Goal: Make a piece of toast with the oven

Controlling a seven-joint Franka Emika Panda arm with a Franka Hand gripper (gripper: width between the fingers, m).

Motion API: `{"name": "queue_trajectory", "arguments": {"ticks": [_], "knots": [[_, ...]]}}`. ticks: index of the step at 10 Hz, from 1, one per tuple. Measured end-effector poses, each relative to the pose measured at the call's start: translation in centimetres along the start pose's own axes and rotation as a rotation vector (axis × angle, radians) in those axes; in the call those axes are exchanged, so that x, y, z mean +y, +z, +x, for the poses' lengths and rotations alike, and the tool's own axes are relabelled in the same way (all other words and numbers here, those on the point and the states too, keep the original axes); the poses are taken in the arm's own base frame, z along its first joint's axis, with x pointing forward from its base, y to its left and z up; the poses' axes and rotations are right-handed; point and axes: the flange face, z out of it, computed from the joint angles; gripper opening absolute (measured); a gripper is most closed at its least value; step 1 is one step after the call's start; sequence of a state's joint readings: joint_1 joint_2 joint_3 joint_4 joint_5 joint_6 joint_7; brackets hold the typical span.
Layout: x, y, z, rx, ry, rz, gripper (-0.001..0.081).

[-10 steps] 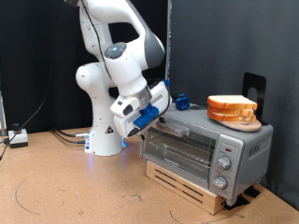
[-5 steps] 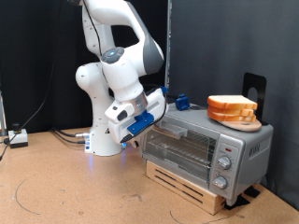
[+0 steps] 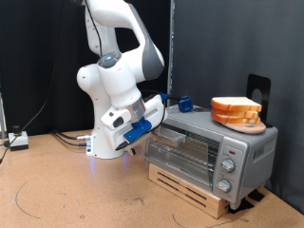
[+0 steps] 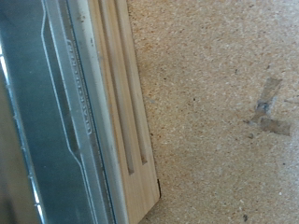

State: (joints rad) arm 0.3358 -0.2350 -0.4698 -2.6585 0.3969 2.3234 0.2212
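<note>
The silver-grey toaster oven (image 3: 214, 152) stands on a wooden base (image 3: 185, 182) at the exterior view's right. My gripper (image 3: 144, 131) hangs low at the oven's left front corner, by the top of the glass door; one fingertip shows below the hand. The wrist view shows the oven's metal front edge and the wooden base (image 4: 117, 103), but no fingers. A stack of bread slices (image 3: 235, 111) lies on the oven's top. No single slice of toast shows apart from that stack.
A blue object (image 3: 185, 103) sits on the oven's top behind the gripper. A black stand (image 3: 257, 90) rises behind the bread. A small box with cables (image 3: 17, 140) lies at the left. The brown tabletop (image 4: 215, 140) carries a tape mark (image 4: 266, 103).
The arm has swung down and toward the exterior view's left; the hand dropped from the oven's upper left corner to the front of the door's left end.
</note>
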Motion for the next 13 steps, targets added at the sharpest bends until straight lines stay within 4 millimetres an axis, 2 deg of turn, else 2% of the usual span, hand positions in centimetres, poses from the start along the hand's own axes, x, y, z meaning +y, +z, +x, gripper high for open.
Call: {"name": "queue_trajectory", "arguments": {"ticks": [13], "knots": [[2.7, 0.1, 2.9, 0.087, -0.040, -0.047, 0.0807]]}}
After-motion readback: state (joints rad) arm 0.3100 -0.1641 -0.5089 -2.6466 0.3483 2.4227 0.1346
